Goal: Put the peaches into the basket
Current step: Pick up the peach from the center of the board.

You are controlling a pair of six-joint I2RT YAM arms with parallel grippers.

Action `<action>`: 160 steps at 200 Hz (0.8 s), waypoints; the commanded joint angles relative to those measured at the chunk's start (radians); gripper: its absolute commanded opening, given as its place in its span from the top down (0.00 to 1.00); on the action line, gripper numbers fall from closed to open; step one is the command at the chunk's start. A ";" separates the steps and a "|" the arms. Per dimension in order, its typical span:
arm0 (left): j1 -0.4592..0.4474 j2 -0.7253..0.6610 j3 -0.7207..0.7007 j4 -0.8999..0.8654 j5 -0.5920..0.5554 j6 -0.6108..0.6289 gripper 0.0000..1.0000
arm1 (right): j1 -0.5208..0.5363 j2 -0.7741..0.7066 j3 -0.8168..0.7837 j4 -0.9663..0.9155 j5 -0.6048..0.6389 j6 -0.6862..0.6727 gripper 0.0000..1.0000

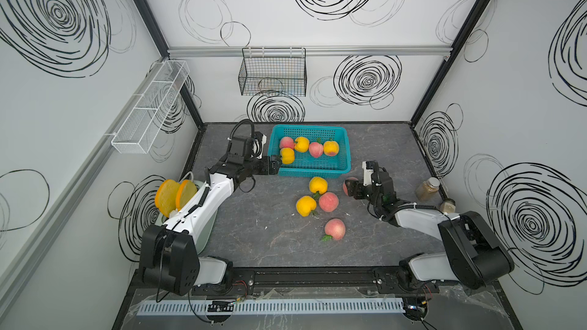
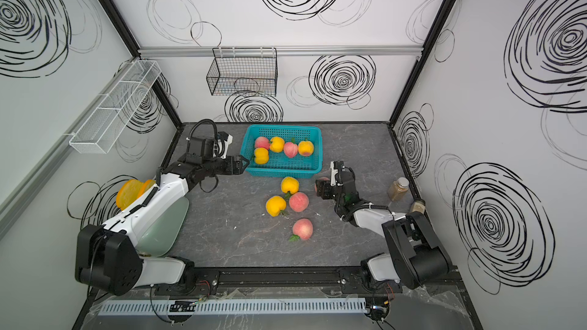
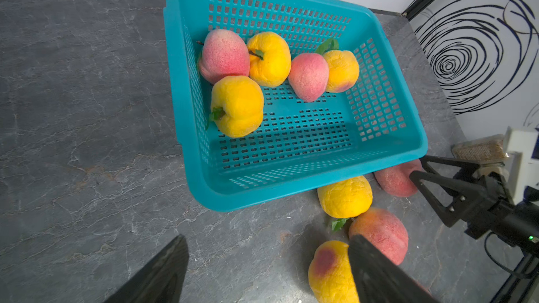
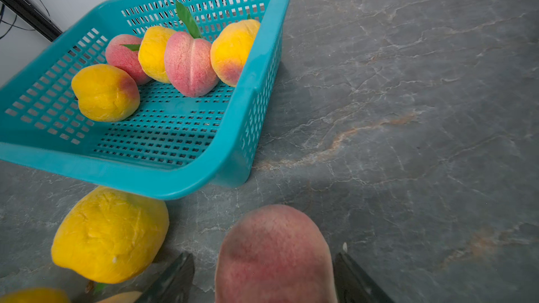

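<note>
The teal basket (image 1: 313, 173) (image 3: 291, 196) (image 4: 116, 170) stands at the back middle with several peaches inside, pink and yellow. My left gripper (image 1: 275, 164) (image 3: 268, 239) hangs open and empty at the basket's front left corner, close to a yellow peach (image 1: 287, 155) inside it. In front of the basket lie a yellow peach (image 1: 318, 184), another yellow (image 1: 306, 206), a pink (image 1: 328, 202) and a pink (image 1: 334, 229). My right gripper (image 1: 351, 190) (image 4: 264, 256) straddles a pink peach (image 1: 348, 182) (image 4: 274, 237) on the table, jaws apart, with a gap on one side.
Two jars (image 1: 428, 188) (image 1: 447, 206) stand by the right wall. A pale green bin with yellow citrus slices (image 1: 173, 196) sits at the left, under my left arm. A black wire basket (image 1: 273, 73) and a white mesh rack (image 1: 149, 106) hang on the walls.
</note>
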 commanded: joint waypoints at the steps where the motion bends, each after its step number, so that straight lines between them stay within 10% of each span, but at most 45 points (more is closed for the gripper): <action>1: 0.015 0.010 -0.010 0.043 0.023 -0.006 0.10 | 0.009 0.025 0.029 -0.014 -0.007 -0.006 0.21; 106: 0.026 0.016 -0.010 0.046 0.041 -0.011 0.10 | 0.045 0.107 0.052 -0.015 0.012 -0.015 0.22; 160: 0.028 0.016 -0.011 0.049 0.045 -0.012 0.10 | 0.046 0.117 0.053 -0.008 -0.016 -0.021 0.38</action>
